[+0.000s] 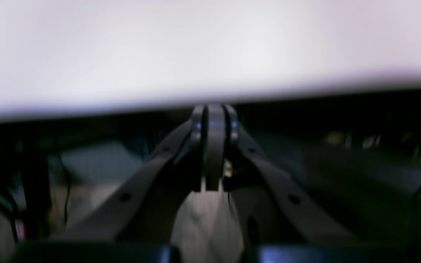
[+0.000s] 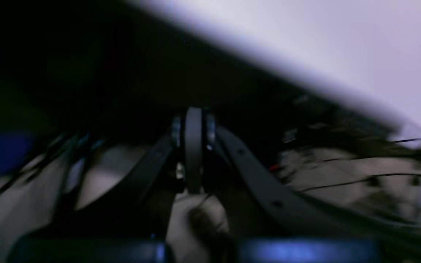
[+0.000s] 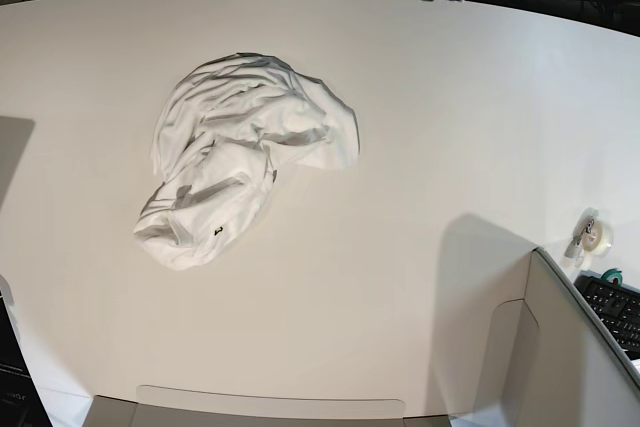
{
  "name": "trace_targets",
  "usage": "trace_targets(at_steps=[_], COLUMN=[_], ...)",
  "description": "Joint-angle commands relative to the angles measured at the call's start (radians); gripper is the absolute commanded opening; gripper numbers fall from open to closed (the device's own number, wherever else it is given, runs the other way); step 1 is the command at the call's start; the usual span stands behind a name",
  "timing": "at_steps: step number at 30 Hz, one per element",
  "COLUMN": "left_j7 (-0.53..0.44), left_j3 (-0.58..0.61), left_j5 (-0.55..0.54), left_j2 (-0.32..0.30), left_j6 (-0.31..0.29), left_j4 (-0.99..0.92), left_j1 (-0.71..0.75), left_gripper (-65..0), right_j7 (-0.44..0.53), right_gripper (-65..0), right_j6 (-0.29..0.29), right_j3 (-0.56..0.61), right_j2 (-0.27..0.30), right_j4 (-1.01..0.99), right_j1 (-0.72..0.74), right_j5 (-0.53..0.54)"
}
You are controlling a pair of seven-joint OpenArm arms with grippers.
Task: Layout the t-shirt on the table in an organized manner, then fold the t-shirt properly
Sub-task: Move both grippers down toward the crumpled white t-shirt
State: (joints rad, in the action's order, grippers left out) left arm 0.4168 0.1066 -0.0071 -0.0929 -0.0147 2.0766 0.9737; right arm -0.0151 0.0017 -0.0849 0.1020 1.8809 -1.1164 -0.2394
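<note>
The t-shirt (image 3: 243, 154) lies crumpled in a white heap on the table (image 3: 420, 127), left of centre in the base view, with neither arm near it. The left gripper (image 1: 215, 146) points toward the table's edge, jaws pressed together, empty. The right gripper (image 2: 193, 146), blurred, is likewise closed on nothing below the tabletop's rim.

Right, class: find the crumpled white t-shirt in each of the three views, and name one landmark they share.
Base: t-shirt lies crumpled on the table, left of centre.
Left wrist: not in it.
Right wrist: not in it.
Shared landmark: the pale table, upper part of both wrist views.
</note>
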Motion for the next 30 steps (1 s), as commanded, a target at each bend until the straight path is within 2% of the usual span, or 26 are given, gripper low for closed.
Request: trace_targets(at_steps=[1, 4, 7, 12, 14, 17, 19, 23, 26, 30], left_j7=[-0.006, 0.012, 0.026, 0.027, 0.027, 0.034, 0.098, 0.25, 0.317, 0.37], left_j3=[0.008, 0.055, 0.124, 0.199, 0.226, 0.256, 0.284, 0.331, 0.361, 0.381], left_j5=[0.003, 0.003, 0.003, 0.003, 0.003, 0.003, 0.003, 0.003, 0.003, 0.003], left_j2=[-0.024, -0.103, -0.136, -0.138, -0.138, -0.138, -0.135, -0.132, -0.13, -0.13], left_j6=[0.003, 0.003, 0.003, 0.003, 0.003, 0.002, 0.002, 0.002, 0.002, 0.002], left_j4=[0.016, 0.014, 0.014, 0.014, 0.014, 0.014, 0.016, 0.016, 0.016, 0.016], left_j1=[0.006, -0.058, -0.098, -0.201, -0.235, -0.282, -0.325, -0.441, -0.522, -0.617], left_gripper=[-65.0, -65.0, -65.0, -65.0, -64.8, -60.3, -54.6, -47.0, -45.8, -45.8], right_j7=[0.016, 0.016, -0.027, -0.176, -0.204, -0.22, -0.22, -0.222, -0.276, -0.348], right_gripper=[-64.8, -64.6, -64.4, -64.3, -64.3, -64.3, -63.7, -53.4, -45.9, -44.4], right_j6=[-0.007, -0.007, -0.007, -0.007, 0.001, 0.027, 0.071, 0.125, 0.16, 0.209], right_j3=[-0.023, -0.098, -0.163, -0.2, -0.2, -0.2, -0.209, -0.241, -0.26, -0.249], right_j2=[0.006, 0.002, 0.002, 0.002, 0.005, 0.018, 0.035, 0.043, 0.043, 0.044], right_j4=[0.038, 0.101, 0.141, 0.158, 0.158, 0.158, 0.158, 0.153, 0.151, 0.142], right_j1=[-0.02, -0.009, 0.051, 0.233, 0.295, 0.376, 0.437, 0.534, 0.612, 0.724], right_j5=[-0.004, -0.004, -0.004, -0.004, -0.005, -0.005, -0.005, -0.007, -0.015, -0.128])
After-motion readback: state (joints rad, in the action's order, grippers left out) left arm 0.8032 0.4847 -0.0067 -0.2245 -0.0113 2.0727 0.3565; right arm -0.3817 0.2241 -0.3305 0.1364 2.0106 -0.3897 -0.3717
